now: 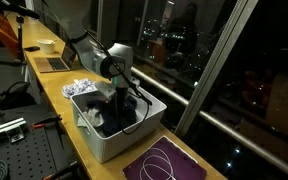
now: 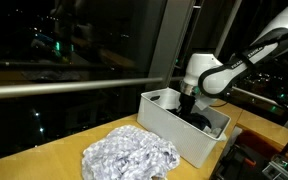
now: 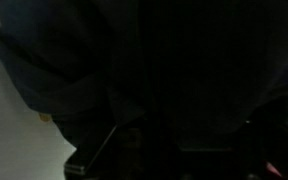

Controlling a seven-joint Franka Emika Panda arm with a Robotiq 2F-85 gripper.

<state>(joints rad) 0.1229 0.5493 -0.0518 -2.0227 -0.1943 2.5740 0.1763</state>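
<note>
**As arm reaches down into white bin, fingers sit low among dark cloth**

Night scene by a big window (image 2: 84, 50). A robot arm (image 1: 112, 62) bends over a white bin (image 1: 109, 140) that stands on a long wooden table (image 1: 59, 100). In both exterior views the arm's end points approx. straight down, w/ the fingers (image 2: 192, 106) below the bin's rim.

A heap of dark cloth (image 1: 119, 118) covers part of the bin's floor. It lies right under and around the fingers, touching or very nearly so. The wrist view is almost all dark cloth (image 3: 144, 70), close up, w/ a pale strip of bin wall at one edge.

The heap is bunched, so no clear long axis shows. It looks reachable from straight above.

How far the fingers are open can't be told: they are lost in shadow and dark fabric in every view. Whether they have hold of any cloth can't be told either.

Outside the bin, just beside it on the table, lies a crumpled silvery cloth (image 2: 129, 158). On the bin's opposite side sits a purple mat (image 1: 169, 162) w/ a thin white loop on it.
</note>
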